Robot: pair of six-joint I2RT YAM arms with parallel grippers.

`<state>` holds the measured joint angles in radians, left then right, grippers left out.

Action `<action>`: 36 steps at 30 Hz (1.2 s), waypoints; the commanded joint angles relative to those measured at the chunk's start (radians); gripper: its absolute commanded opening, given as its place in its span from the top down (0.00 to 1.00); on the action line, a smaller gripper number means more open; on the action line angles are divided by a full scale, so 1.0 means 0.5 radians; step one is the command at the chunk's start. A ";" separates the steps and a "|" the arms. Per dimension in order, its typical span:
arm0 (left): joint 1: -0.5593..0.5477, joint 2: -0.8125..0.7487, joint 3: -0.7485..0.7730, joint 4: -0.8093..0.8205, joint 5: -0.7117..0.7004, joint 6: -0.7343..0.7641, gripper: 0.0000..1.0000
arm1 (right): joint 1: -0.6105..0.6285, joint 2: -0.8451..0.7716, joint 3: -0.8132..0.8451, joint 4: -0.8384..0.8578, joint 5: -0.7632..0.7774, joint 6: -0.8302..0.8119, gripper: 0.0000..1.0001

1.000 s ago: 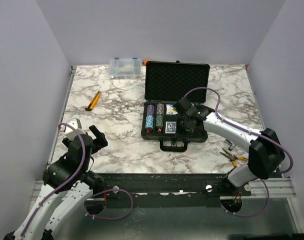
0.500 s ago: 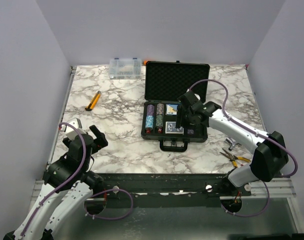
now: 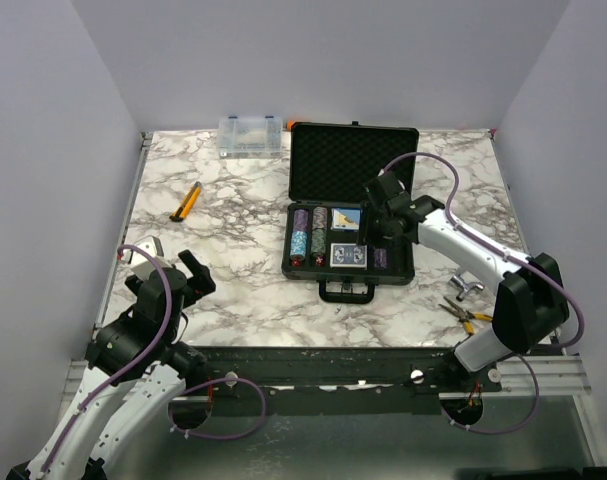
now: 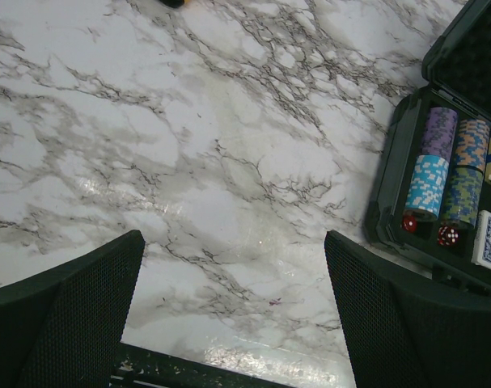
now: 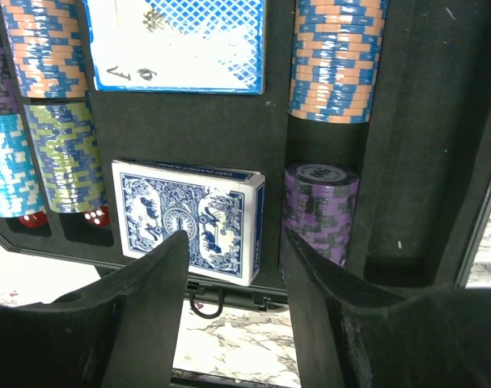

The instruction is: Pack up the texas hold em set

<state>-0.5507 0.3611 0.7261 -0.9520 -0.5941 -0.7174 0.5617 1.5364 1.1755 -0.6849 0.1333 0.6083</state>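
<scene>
The black hard case lies open mid-table, its foam-lined lid (image 3: 353, 160) raised at the back and its slotted tray (image 3: 401, 250) in front. The tray holds chip stacks (image 5: 336, 56), a purple stack (image 5: 319, 214), two blue-white card decks (image 5: 188, 234) (image 5: 176, 40) and red dice (image 5: 95, 216). My right gripper (image 3: 369, 232) hovers over the tray's right half, open and empty (image 5: 237, 275), above the near deck and purple stack. My left gripper (image 3: 173, 262) is open and empty (image 4: 237, 311) over bare marble left of the case (image 4: 391, 194).
A small clear organizer box (image 3: 250, 135) stands at the back, left of the lid. An orange-handled tool (image 3: 187, 201) lies at the left. Pliers (image 3: 468, 315) and a small metal part (image 3: 468, 288) lie near the front right edge.
My right gripper has moved back and up from the tray's front, and the near card deck now shows fully in its slot. The left arm has not moved.
</scene>
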 commanded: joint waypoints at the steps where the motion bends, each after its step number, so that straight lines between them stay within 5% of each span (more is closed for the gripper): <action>1: 0.013 0.011 0.005 -0.029 -0.011 -0.013 0.08 | -0.022 0.059 0.033 0.103 -0.102 -0.049 0.49; 13: 0.012 0.009 0.007 -0.032 -0.011 -0.016 0.08 | -0.041 0.115 -0.033 0.201 -0.197 -0.060 0.59; 30: 0.012 0.019 0.008 -0.032 -0.008 -0.016 0.08 | -0.044 0.118 -0.143 0.141 -0.123 -0.045 0.58; 36: 0.012 0.022 0.008 -0.033 -0.011 -0.016 0.08 | -0.044 0.139 -0.167 0.229 -0.237 -0.049 0.67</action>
<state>-0.5507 0.3641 0.7261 -0.9524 -0.5941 -0.7181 0.5476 1.5883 1.1088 -0.5930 0.0532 0.5854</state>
